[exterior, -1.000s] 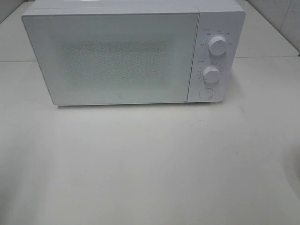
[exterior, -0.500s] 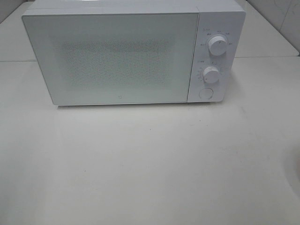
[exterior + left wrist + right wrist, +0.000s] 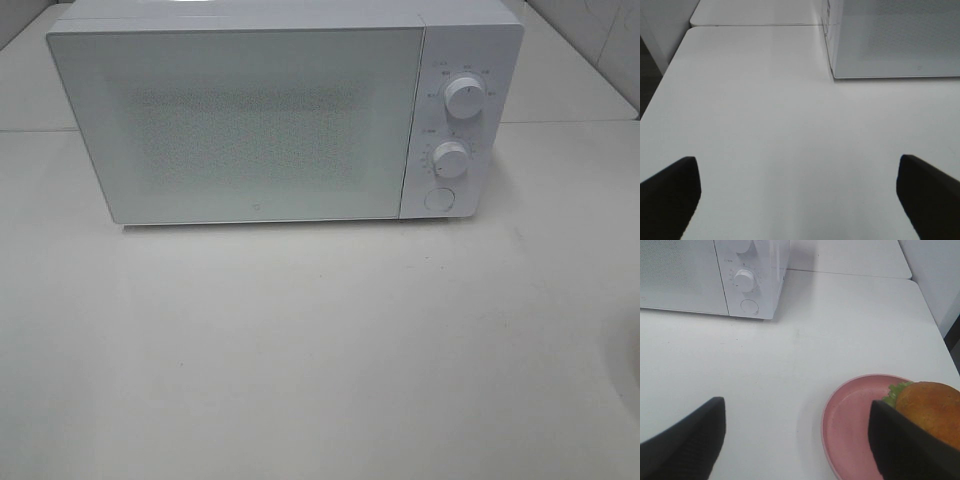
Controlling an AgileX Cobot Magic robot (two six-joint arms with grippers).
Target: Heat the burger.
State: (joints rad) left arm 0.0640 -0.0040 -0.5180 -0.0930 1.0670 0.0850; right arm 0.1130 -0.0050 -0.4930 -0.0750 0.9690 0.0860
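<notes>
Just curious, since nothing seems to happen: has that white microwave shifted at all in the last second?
No. The microwave sits in the same spot: its front corners line up with the table seam behind it exactly as before.

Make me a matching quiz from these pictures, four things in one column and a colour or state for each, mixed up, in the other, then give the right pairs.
Things:
1. burger
2. plate
3. microwave door
4. left gripper

Descriptions:
A. pink, lying on the table
B. closed
C. open, empty, over bare table
D. sitting on the plate, green lettuce showing

Pairs: 1-D, 2-A, 3-B, 4-C
</notes>
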